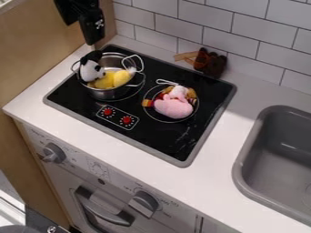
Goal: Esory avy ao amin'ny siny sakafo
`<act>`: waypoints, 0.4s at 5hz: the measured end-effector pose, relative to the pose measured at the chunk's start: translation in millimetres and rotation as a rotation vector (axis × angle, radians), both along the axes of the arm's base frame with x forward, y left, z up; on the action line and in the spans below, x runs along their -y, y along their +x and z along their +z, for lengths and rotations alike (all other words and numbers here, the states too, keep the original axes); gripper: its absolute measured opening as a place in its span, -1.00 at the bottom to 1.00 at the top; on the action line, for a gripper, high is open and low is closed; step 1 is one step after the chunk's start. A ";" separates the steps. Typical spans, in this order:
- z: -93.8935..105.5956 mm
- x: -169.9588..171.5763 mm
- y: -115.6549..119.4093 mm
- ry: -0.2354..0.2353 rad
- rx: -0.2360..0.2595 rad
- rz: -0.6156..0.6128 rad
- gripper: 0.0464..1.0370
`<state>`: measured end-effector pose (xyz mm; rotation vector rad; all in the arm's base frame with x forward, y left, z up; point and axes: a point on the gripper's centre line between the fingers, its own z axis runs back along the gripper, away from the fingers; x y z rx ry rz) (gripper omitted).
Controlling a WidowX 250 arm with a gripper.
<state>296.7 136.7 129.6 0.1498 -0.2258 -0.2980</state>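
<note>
At the upper left, my black gripper [92, 31] hangs above the counter's back left corner, just behind the metal pot [109, 94] on the stove. In the pot lie a black-and-white panda plush [92, 71] on the left side, its head over the rim, and a yellow plush [113, 79] beside it. Right of the pot, a pink plush [173, 108] rests on a small round pan, over red, yellow and brown items partly hidden beneath it. The gripper is apart from the pot and the plush toys.
The black stovetop [164, 136] has two red knobs in front. A dark brown object [210, 63] with a wooden-looking piece lies by the tiled wall. A grey sink [276, 159] is at the right, and a wooden panel [36, 50] stands along the left.
</note>
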 end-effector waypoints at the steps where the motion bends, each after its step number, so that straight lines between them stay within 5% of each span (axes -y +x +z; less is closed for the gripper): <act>1: -11.6 1.6 -2.2 -0.016 -0.037 -0.006 0.92; 2: -17.0 -0.1 0.3 -0.017 -0.061 -0.040 0.92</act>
